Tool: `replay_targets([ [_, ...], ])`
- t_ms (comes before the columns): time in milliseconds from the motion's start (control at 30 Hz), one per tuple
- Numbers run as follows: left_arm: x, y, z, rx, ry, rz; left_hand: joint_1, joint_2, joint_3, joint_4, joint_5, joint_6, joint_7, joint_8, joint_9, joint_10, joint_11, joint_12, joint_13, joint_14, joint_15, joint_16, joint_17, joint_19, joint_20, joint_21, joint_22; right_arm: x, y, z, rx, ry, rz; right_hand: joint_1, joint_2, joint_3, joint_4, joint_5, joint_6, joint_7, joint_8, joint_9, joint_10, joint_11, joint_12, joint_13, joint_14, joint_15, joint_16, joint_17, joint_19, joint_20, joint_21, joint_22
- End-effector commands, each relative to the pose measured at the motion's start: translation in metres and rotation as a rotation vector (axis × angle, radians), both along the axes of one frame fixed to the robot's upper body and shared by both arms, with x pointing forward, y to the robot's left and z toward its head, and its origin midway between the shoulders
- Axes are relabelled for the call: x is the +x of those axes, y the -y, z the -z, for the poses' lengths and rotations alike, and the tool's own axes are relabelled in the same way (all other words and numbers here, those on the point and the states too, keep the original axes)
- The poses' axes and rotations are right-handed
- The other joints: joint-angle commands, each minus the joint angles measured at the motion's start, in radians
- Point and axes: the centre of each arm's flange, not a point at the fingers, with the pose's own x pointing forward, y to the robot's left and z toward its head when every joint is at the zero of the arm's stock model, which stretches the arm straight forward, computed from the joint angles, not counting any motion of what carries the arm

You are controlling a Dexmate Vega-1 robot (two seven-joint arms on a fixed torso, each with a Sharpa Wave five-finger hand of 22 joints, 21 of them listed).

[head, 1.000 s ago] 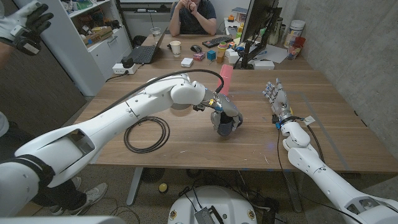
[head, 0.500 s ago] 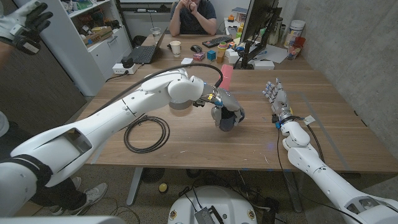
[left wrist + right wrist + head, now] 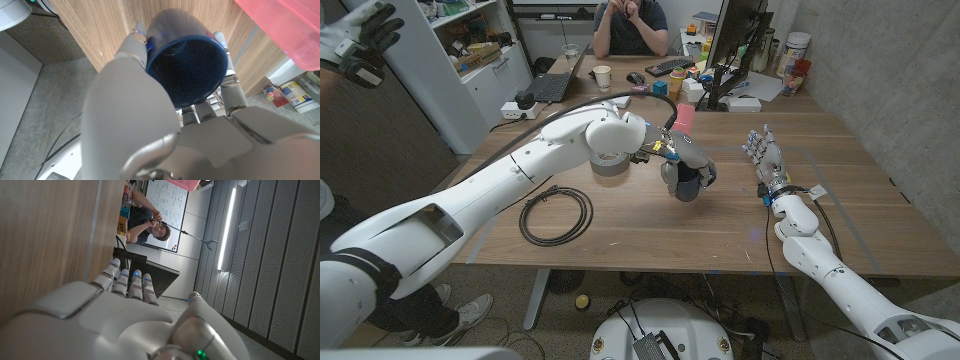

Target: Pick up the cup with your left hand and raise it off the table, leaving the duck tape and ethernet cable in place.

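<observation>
The left robot hand [image 3: 686,172] grasps the cup [image 3: 689,186], a dark blue one, with fingers [image 3: 129,54] wrapped round its wall on both sides. In the head view the cup hangs above the surface [image 3: 650,230], near its middle, with a shadow on the wood under it. In the left wrist view the cup [image 3: 187,64] shows its dark open mouth between the fingers, with the wood grain behind it.

The tape [image 3: 610,163], a grey roll, lies on the surface just left of the cup and partly behind the left arm [image 3: 510,185]. The cable [image 3: 556,214], a black coil, lies nearer and further left, well apart from the cup. A pink block [image 3: 684,124] stands just beyond the left robot hand; its top is hidden by nothing, but its base is behind the hand.

The right robot hand [image 3: 763,155] is held sideways above the right side of the surface, released, fingers straight and together, holding nothing. In the right wrist view the right robot hand [image 3: 125,305] shows its palm side, fingers reaching along the wood.

At the far end a person [image 3: 630,22] sits at a second desk with a laptop [image 3: 556,84], a paper cup [image 3: 602,76] and a monitor [image 3: 735,40]. A gloved hand [image 3: 360,40] shows at the far left.
</observation>
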Motion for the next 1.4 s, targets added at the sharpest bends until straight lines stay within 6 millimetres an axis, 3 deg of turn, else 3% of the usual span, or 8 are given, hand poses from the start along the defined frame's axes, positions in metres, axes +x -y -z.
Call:
replay_targets([
  [33,-0.013,-0.002,-0.017,-0.055,0.035,0.028,0.211,0.234,0.013,0.015,0.001,0.078,0.061,-0.002,0.004,0.018,0.003,0.006,0.004,0.048,-0.175,0.001,0.005,0.259,-0.396,0.013,0.001,-0.002,0.001,0.001,0.005,0.003,0.001,0.002,-0.004,0.001,-0.001,0.005,0.005,0.002,0.007,0.004,0.007,0.002,0.002,0.004,-0.002,0.012,0.003,0.003,-0.004,-0.004,-0.003,0.003],
  [600,-0.032,-0.014,-0.038,-0.156,0.076,0.088,0.205,0.247,0.019,0.017,0.001,0.101,0.081,-0.013,0.005,0.057,0.018,0.014,0.004,0.074,-0.169,0.000,0.008,0.262,-0.388,0.025,0.000,-0.006,0.001,0.002,0.013,0.012,0.010,0.004,-0.002,0.000,-0.003,0.007,0.003,0.012,0.006,0.003,0.009,0.003,0.003,0.004,-0.002,0.015,0.002,0.002,-0.004,-0.004,-0.003,0.003],
  [1067,-0.046,-0.024,-0.049,-0.225,0.133,0.114,0.197,0.255,0.024,0.018,0.002,0.092,0.080,-0.032,0.006,0.091,0.024,0.021,0.004,0.097,-0.166,-0.002,0.007,0.266,-0.384,0.036,0.000,-0.008,-0.001,0.000,0.017,0.021,0.013,0.006,-0.001,0.000,-0.004,0.008,-0.001,0.011,0.004,0.003,0.010,0.007,0.003,0.004,-0.002,0.016,0.002,0.002,-0.004,-0.003,-0.002,0.003],
  [1233,-0.050,-0.027,-0.052,-0.243,0.146,0.122,0.196,0.257,0.027,0.017,0.003,0.075,0.065,-0.046,0.007,0.091,0.023,0.018,0.004,0.099,-0.164,-0.006,0.007,0.266,-0.383,0.040,-0.001,-0.009,-0.001,-0.001,0.016,0.023,0.013,0.007,0.000,-0.001,-0.005,0.008,-0.002,0.011,0.004,0.003,0.010,0.007,0.003,0.004,-0.002,0.017,0.002,0.002,-0.005,-0.003,-0.002,0.003],
  [1400,-0.055,-0.031,-0.057,-0.276,0.157,0.138,0.195,0.259,0.030,0.016,0.004,0.088,0.071,-0.046,0.007,0.096,0.021,0.018,0.004,0.104,-0.164,-0.008,0.007,0.266,-0.381,0.043,-0.001,-0.009,-0.001,-0.001,0.014,0.024,0.012,0.007,0.000,-0.001,-0.005,0.008,-0.002,0.013,0.004,0.003,0.009,0.007,0.003,0.004,-0.003,0.017,0.002,0.002,-0.005,-0.003,-0.003,0.003],
])
